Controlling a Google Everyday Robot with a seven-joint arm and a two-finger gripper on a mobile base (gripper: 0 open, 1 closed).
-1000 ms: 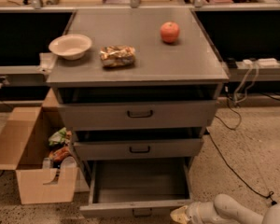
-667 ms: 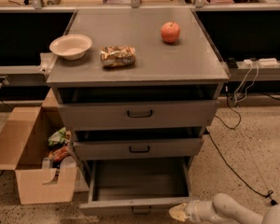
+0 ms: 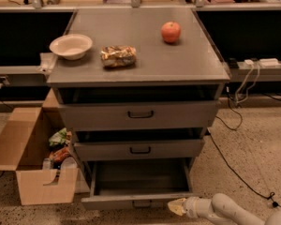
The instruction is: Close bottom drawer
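Gripper (image 3: 177, 206) has crept slightly up and left since a second ago and now sits low at the right end of the bottom drawer (image 3: 126, 202) front, touching or just beside it; it's pressed together. Cardboard box (image 3: 23, 149) sits on the floor well left of the gripper, with bowl (image 3: 70, 46) and snack packet (image 3: 118, 56) up-left on the cabinet top (image 3: 145, 69). Bottom drawer is just left of it, pulled out; apple (image 3: 171, 32) is high above, and cable (image 3: 234, 168) is on the floor up-right.
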